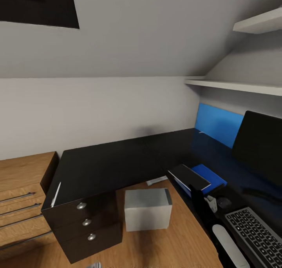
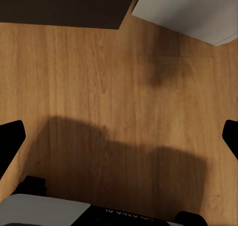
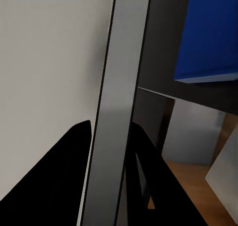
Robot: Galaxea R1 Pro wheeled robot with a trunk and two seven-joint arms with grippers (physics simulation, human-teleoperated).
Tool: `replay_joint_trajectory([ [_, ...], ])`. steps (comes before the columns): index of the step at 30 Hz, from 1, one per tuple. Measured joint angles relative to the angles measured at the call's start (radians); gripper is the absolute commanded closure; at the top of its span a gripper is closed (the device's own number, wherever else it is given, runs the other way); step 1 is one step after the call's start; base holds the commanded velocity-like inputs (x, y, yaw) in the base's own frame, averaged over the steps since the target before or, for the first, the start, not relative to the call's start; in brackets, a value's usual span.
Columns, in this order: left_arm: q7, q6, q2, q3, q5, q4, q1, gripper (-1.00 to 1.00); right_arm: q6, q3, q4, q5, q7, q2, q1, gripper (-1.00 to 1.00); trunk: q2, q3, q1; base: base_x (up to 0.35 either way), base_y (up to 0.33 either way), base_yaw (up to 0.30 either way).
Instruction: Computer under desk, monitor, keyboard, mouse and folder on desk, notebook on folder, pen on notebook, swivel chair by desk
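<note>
Black desk (image 1: pixel 102 162) gloss backs the job. The right gripper (image 3: pixel 111 124) is clamped on the notebook (image 1: pixel 190 177) edge, over the blue folder (image 1: pixel 211 174). I'd level it, centre it within the folder's outline, then let go. The left gripper (image 2: pixel 119 132) hangs spread above the floor (image 2: pixel 99 87), and the pen (image 1: pixel 56 194) lies at the desk's far left.

A sloping pale grey ceiling (image 1: pixel 149 33) comes down to a low white wall (image 1: pixel 94 107) at the back of the room. High in the corner there is a dark framed opening (image 1: pixel 43 7), maybe a window. Two white shelves (image 1: pixel 243 87) run along the side wall, one above the other, and a bright blue wall panel (image 1: pixel 218 124) sits beneath the lower one. A wooden dresser (image 1: pixel 21 197) with long bar handles stands on one side. The floor (image 2: pixel 114 102) is warm wood planks, crossed by soft shadows.
</note>
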Motion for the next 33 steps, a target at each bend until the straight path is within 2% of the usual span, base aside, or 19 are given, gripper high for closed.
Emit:
replay_joint_trajectory([
  [9, 0.0, 0.0, 0.0, -0.001, 0.001, 0.0, 0.0, -1.0, -0.001, -0.004, 0.0, 0.0, -0.001, 0.0, 0.0, 1.0, 0.0, -0.013, 0.0, 0.0, 0.0, -0.057],
  [28, 0.001, 0.0, -0.001, -0.003, 0.003, 0.003, 0.0, -1.0, -0.004, -0.005, 0.0, 0.002, 0.001, 0.0, -0.001, 1.0, 0.0, -0.041, 0.0, 0.0, 0.0, -0.155],
  [33, -0.001, 0.0, -0.002, -0.002, 0.003, 0.016, 0.0, -1.0, -0.003, -0.005, 0.0, 0.002, 0.005, -0.001, -0.001, 1.0, 0.0, -0.044, 0.0, 0.0, 0.0, -0.043],
])
